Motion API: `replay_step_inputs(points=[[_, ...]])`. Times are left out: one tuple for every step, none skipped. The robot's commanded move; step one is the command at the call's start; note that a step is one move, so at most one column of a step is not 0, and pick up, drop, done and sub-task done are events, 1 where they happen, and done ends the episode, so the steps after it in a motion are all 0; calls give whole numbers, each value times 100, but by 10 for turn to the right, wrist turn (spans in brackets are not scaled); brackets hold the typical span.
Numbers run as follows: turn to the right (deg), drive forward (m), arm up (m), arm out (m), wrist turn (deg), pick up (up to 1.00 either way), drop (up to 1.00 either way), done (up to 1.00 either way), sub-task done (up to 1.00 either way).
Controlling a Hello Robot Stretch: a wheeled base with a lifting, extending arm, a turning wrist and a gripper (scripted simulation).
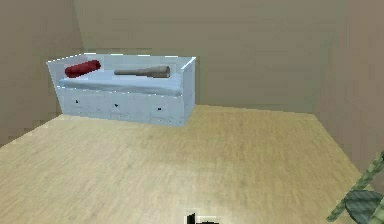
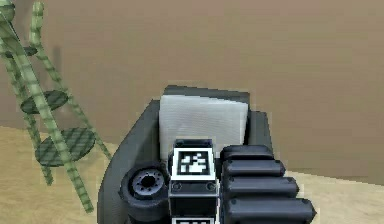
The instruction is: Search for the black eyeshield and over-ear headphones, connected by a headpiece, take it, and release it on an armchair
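Near a dark grey, pale-cushioned armchair [image 2: 205, 118], the gripper [image 2: 146, 190] seems poised for release; whether it holds anything is unclear.

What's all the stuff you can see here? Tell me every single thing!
bed: one, white with drawers, forward view's upper left, against the wall
cushion: one, red, roll-shaped, on the bed's left end
long stick-like thing: one, brownish-grey, lying on the bed right of the cushion
armchair: one, dark grey with pale back, arm side view's middle
tiered stand: one, green, arm side view's left
arm: one, black, bottom edge, in front of the armchair
claw: one, dark, left of the arm; cannot tell whether it holds anything
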Motion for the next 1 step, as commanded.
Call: replay_step_inputs(points=[[0, 0, 0, 40, 0, 0, 0, 0, 0]])
